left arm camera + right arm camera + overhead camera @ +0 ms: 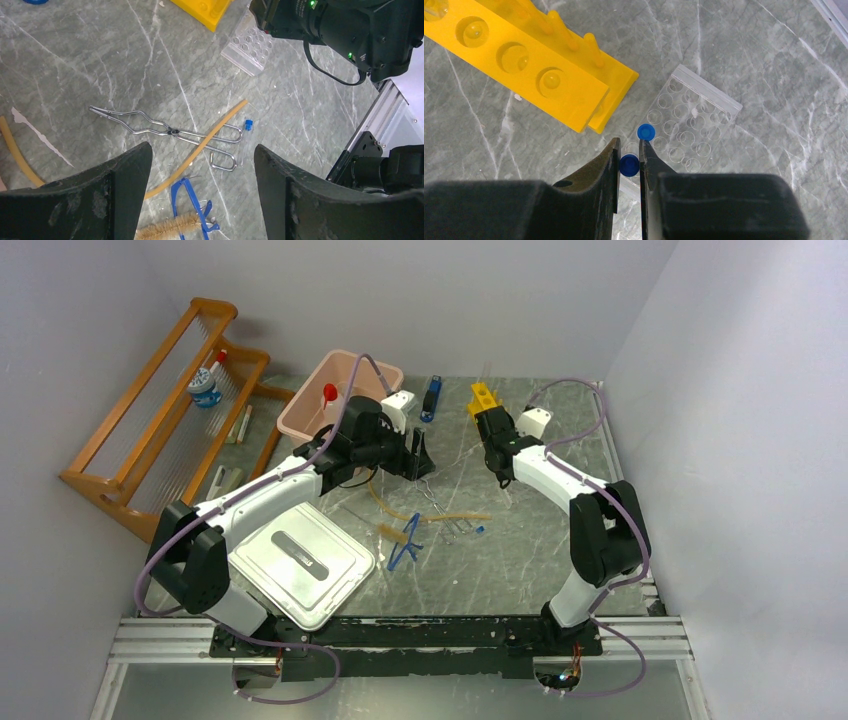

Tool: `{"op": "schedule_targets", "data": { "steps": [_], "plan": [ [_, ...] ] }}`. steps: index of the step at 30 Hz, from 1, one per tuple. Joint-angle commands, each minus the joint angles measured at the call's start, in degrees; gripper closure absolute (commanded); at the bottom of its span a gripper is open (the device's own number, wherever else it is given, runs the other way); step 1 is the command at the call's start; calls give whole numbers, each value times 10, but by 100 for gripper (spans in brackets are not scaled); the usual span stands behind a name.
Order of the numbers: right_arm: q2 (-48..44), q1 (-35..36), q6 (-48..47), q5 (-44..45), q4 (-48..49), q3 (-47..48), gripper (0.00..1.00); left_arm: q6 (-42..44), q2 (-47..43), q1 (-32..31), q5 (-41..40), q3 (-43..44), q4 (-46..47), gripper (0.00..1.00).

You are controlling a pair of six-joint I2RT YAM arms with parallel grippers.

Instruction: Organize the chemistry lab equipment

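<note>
Gripping a tube (629,165) in the right pincer (629,149), rack (579,97) just ahead; holding the left pincer (200,152) wide open above metal tongs (170,131).

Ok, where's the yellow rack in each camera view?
Top external: yellow rack, upper middle.
Left wrist: one corner at the top edge.
Right wrist: upper left, large.
Shared landmark: clear well plate beside it in both wrist views.

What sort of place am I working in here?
Probably a staged chemistry bench in a white-walled robot cell: yellow test-tube rack, metal crucible tongs, and a blue-capped tube in the right gripper.
</note>
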Motion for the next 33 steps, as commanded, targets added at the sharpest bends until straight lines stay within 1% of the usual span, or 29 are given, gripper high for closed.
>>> {"op": "schedule_targets", "data": {
  "steps": [1, 7, 11, 16, 22, 27, 30, 33],
  "plan": [
    [7, -2, 16, 22, 12, -4, 80, -3, -3, 5, 15, -4, 17, 22],
    [3, -2, 15, 21, 14, -7, 70, -4, -3, 5, 16, -4, 19, 22],
    [2, -2, 16, 17, 9, -1, 67, -4, -1, 5, 18, -2, 18, 22],
    [-15, -2, 12, 9, 2, 10, 67, -4, -1, 5, 19, -1, 18, 22],
    [-60, -2, 5, -17, -13, 24, 67, -3, -2, 5, 18, 1, 17, 22],
    [-93, -2, -3, -26, -28, 21, 72, -5, -5, 5, 22, -3, 21, 22],
    [-110, -2, -10, -58, -51, 17, 72, 2, -7, 5, 39, -6, 27, 22],
    [-142, -2, -10, -125, -74, -1, 69, 10, -8, 3, 69, -12, 39, 21]
  ]
}}
